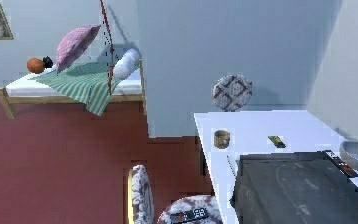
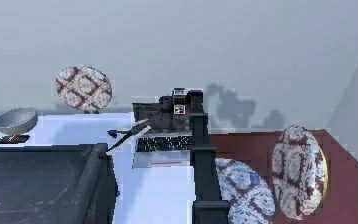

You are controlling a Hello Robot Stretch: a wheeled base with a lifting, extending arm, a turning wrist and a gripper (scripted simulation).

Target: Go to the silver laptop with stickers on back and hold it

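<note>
at the arm side view's left a grey bowl (image 2: 15,121) sat on the white table (image 2: 157,195) beside a big dark box (image 2: 42,185), and i judged that a sweep of the fingers that way could knock either one. just right of them the gripper (image 2: 115,136) reached leftward, its thin fingers (image 2: 133,130) low by the front left corner of the laptop (image 2: 165,143). the laptop lay on the table with its lid raised toward the wall, and stickers on its back could not be made out. the likeliest trouble, as i judged it, was a poor hold. coming in near a corner, the fingers might shove the laptop along the smooth top or tip the lid, and a thin machine lifted by one edge could slip. the pictures did not tell how the fingers stood, and with the laptop on the table right behind them i could not tell whether the gripper had anything. the arm (image 2: 205,170) rose as a dark bar from the bottom edge along the laptop's right side, with its white marker squares (image 2: 180,95) above the keyboard. further right two patterned chairs (image 2: 297,170) stood near the table, where a turn of the base could catch them.
</note>
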